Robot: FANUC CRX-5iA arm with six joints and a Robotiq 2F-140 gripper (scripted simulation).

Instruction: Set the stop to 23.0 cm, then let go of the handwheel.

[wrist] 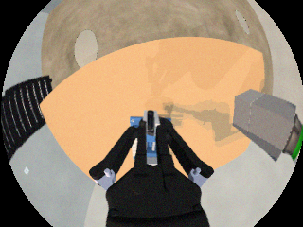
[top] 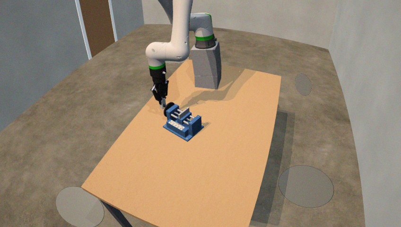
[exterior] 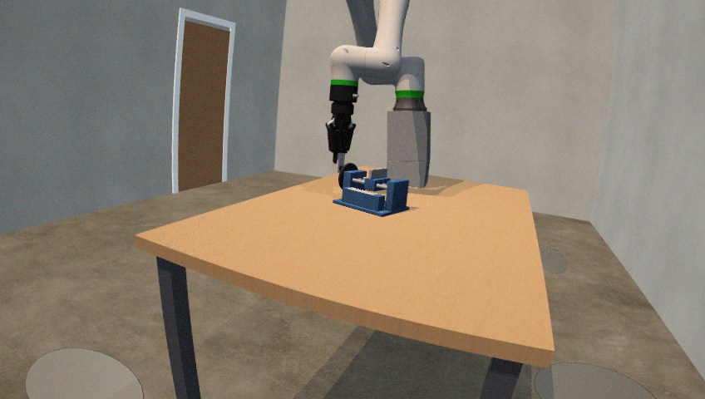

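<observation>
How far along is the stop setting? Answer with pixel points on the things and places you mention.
Done: the claw (top: 162, 106) (exterior: 339, 165) (wrist: 150, 114) is at the handwheel (top: 169, 107) (exterior: 347, 169), fingers close together; grip unclear. In hand, apparently: positioning the stop (top: 184, 112) (exterior: 377, 173), mid-frame; scale (top: 175, 124) unreadable. Left: confirming 23.0 cm, then claw clear of wheel.

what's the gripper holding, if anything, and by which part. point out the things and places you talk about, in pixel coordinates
Cannot be told: the gripper (top: 162, 104) (exterior: 341, 163) (wrist: 150, 114) is at the handwheel (top: 166, 109) (exterior: 342, 179), but its fingertips are too small to judge.

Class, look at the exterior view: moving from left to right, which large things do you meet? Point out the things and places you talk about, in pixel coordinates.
Brown door (exterior: 204, 105), black gripper (exterior: 338, 160), grey pedestal (top: 206, 67) (exterior: 406, 143) (wrist: 260, 113).
</observation>
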